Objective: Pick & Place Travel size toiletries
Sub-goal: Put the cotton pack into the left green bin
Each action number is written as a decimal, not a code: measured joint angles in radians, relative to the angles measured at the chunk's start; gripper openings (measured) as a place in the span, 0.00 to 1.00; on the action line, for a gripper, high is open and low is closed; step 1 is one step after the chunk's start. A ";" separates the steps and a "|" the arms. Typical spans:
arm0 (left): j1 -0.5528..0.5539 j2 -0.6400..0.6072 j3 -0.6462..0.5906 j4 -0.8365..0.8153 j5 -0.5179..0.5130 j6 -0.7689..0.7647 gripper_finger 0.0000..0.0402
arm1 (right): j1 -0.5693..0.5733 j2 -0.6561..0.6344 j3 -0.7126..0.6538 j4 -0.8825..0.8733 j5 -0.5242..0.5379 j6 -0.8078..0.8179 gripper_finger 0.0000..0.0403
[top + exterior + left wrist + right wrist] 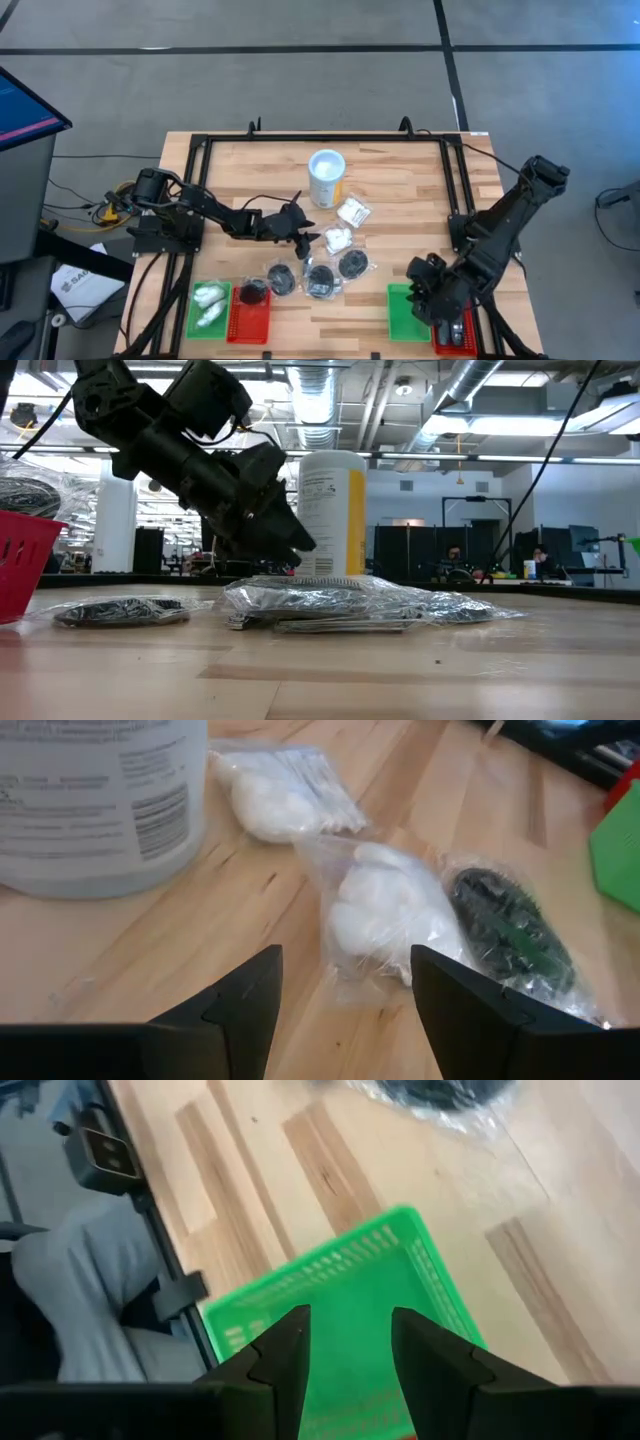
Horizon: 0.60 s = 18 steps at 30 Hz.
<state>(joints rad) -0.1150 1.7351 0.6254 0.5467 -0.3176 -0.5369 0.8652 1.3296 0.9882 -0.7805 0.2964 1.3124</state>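
Travel size toiletries [322, 268] mostly loose mid-counter [400, 170]: white packets, black round ones. Two white already in left green tray [207, 307], one black in red tray [250, 310]. Left hand [345, 990] open, nearing white packet [375, 910]. Right hand [350, 1355] part-open, empty, above right green tray [340, 1300].

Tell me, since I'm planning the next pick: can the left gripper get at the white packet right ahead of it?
Probably yes. The left gripper is open and low over the table, with the white packet directly ahead and nothing between them. The black round packet lies against it, so that one may get nudged.
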 joint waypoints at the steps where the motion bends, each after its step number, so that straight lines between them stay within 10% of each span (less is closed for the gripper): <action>1: 0.001 0.000 0.000 -0.001 0.000 0.000 0.52 | -0.010 0.000 0.000 0.016 0.000 -0.025 0.33; 18: 0.020 0.147 0.058 0.016 0.053 -0.046 0.45 | -0.111 0.000 0.000 0.206 -0.003 -0.276 0.34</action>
<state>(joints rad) -0.0951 1.8817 0.6832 0.5624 -0.2644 -0.5826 0.7540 1.3296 0.9882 -0.5748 0.2932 1.0359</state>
